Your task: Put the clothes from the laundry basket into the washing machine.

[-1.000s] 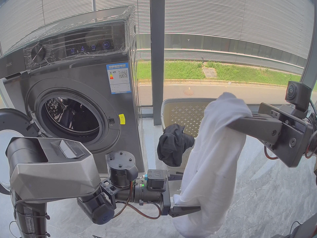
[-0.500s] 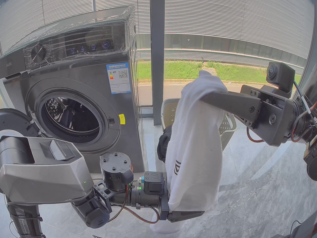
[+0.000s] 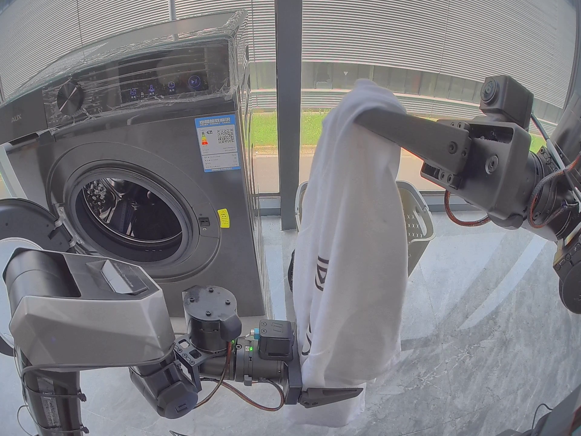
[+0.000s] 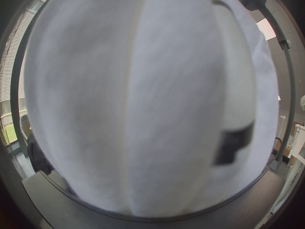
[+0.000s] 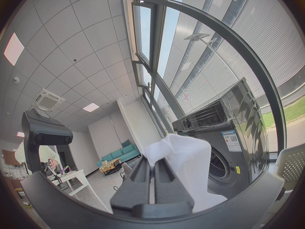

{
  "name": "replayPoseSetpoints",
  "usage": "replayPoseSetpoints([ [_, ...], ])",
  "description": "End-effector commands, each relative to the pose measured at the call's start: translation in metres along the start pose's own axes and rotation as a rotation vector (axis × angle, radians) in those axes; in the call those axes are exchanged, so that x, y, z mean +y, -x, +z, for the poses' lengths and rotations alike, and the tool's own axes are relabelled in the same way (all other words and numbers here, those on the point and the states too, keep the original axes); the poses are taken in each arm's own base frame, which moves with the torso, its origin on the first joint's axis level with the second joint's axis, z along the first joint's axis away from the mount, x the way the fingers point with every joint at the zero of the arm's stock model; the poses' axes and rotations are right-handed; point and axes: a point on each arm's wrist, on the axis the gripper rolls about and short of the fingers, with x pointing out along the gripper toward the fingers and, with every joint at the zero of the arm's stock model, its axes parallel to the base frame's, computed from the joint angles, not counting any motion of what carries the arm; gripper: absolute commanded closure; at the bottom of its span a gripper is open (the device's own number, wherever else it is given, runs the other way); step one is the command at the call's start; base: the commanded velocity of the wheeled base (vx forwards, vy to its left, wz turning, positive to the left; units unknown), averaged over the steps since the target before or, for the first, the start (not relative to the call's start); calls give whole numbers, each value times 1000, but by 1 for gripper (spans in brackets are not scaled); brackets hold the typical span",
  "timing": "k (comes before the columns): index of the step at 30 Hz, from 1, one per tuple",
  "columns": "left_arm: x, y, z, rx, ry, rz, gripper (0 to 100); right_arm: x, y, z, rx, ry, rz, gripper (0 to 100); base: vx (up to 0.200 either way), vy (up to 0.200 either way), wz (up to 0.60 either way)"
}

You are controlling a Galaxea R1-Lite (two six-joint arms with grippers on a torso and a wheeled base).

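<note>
Up and toward the washer (image 3: 181, 171) goes the shirt (image 3: 351, 243) since a second ago, lifted clear of the basket (image 3: 419, 222) by the right gripper (image 3: 364, 116). Its jaws pinch the cloth's top end, and the shirt hangs full length. The left gripper (image 3: 354, 364) sits low, jaws spread about the hem. Best to gather that hem first, then feed the bundle into the drum (image 3: 136, 213) so nothing drags or snags.
</note>
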Motion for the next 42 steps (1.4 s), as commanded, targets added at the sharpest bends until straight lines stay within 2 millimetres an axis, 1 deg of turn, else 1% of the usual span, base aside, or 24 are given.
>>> replayPoseSetpoints([
  [1,6,-4,-8,10,13,6,0,2,-1,2,-6,4,6,100,0,0,0],
  [8,9,-7,-6,-3,-4,3,0,1,-1,1,-4,2,5,100,0,0,0],
  [9,10,-7,-6,-5,-5,5,100,2,-1,1,-3,1,7,100,0,0,0],
  [17,18,-15,-10,-11,-11,25,100,5,-2,2,-12,3,6,100,0,0,0],
  [20,20,-19,-8,-21,-22,24,100,7,-1,3,-19,7,3,100,0,0,0],
  [25,23,-19,-2,-40,-41,54,100,8,4,3,-23,7,-16,100,0,0,0],
  [27,25,-13,10,-71,-55,82,100,-1,16,-1,-39,6,-109,100,0,0,0],
  [29,26,-4,25,-102,-69,108,100,-12,36,0,-68,24,-234,100,0,0,0],
  [31,22,2,42,-137,-97,113,100,-28,59,2,-84,52,-357,100,0,0,0],
  [32,22,2,43,-139,-100,113,100,-29,60,2,-85,53,-365,100,0,0,0],
  [33,17,6,56,-167,-114,109,100,-43,78,3,-87,81,-451,100,0,0,0],
  [35,8,6,70,-197,-123,93,100,-54,89,1,-78,95,-514,100,0,0,0],
  [36,7,6,72,-200,-122,89,100,-57,90,-1,-74,93,-519,100,0,0,0],
  [37,-6,4,88,-233,-126,59,100,-69,94,-8,-52,83,-552,100,0,0,0],
  [38,-11,3,94,-247,-123,46,100,-73,94,-11,-44,81,-563,100,0,0,0],
  [39,-21,2,105,-272,-112,30,100,-82,95,-16,-33,81,-596,100,0,0,0],
  [42,-44,0,123,-317,-91,-2,100,-108,105,-26,-30,83,-732,100,0,0,0],
])
